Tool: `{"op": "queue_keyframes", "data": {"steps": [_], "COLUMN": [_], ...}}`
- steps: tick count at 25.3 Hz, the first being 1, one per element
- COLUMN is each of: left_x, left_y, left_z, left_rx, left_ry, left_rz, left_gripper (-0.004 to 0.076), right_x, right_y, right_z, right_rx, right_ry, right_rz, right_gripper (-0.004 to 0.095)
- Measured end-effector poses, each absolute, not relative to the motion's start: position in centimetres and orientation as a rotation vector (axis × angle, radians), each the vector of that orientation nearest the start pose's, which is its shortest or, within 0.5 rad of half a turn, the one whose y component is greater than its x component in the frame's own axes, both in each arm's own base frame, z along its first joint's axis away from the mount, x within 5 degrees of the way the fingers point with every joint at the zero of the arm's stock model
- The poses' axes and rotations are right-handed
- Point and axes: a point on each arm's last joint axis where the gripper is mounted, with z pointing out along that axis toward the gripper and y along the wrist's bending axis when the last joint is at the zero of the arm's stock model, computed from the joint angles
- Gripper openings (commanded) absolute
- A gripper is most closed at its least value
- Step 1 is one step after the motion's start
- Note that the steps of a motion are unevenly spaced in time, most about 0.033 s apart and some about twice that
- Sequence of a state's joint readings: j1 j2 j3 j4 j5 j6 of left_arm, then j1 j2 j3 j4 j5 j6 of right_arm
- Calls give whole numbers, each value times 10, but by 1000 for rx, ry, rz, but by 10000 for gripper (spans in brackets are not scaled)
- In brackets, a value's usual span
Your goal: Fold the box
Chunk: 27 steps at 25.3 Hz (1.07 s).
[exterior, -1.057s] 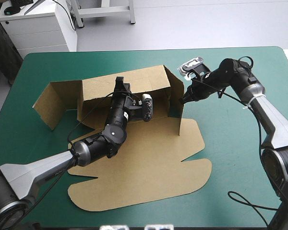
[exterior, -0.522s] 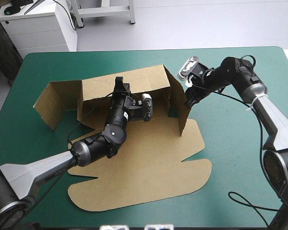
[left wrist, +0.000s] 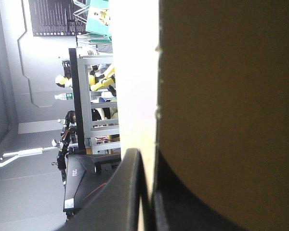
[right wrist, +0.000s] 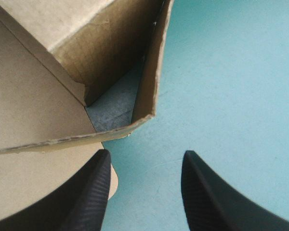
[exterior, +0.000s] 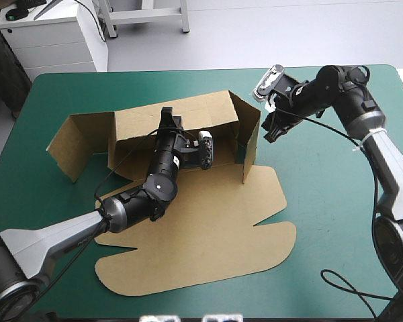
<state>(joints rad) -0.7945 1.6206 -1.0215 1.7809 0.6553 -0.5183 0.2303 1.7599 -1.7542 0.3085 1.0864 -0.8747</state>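
Running left to right, the back wall of the box (exterior: 208, 235) is pinched by the left pincer (left wrist: 146, 160); the right pincer (right wrist: 144, 159) is spread.

I note brown cut-board box (exterior: 208, 248): matt paperboard, fibrous edges. Teal-green table cover (exterior: 322, 201): smooth, matt. On right gripper (right wrist: 145, 152), black curved fingers (right wrist: 86, 202): finely ribbed, dull.
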Motion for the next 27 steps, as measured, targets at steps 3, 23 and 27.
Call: {"op": "queue_keyframes", "data": {"steps": [3, 23, 27], "left_x": [284, 284, 284], "left_y": [-212, -212, -212], "left_z": [274, 274, 275], "left_rx": [1450, 1446, 1414], "left_ry": [1331, 1334, 1357], "left_rz": [958, 961, 938], "left_gripper": [-8, -8, -8], "right_x": [375, 378, 384], "right_y": [112, 137, 145], "right_z": [357, 341, 330], "right_rx": [-1276, -1447, -1399], "right_ry": [2177, 2000, 1999], "right_rz": [130, 443, 578], "right_gripper": [421, 319, 319]}}
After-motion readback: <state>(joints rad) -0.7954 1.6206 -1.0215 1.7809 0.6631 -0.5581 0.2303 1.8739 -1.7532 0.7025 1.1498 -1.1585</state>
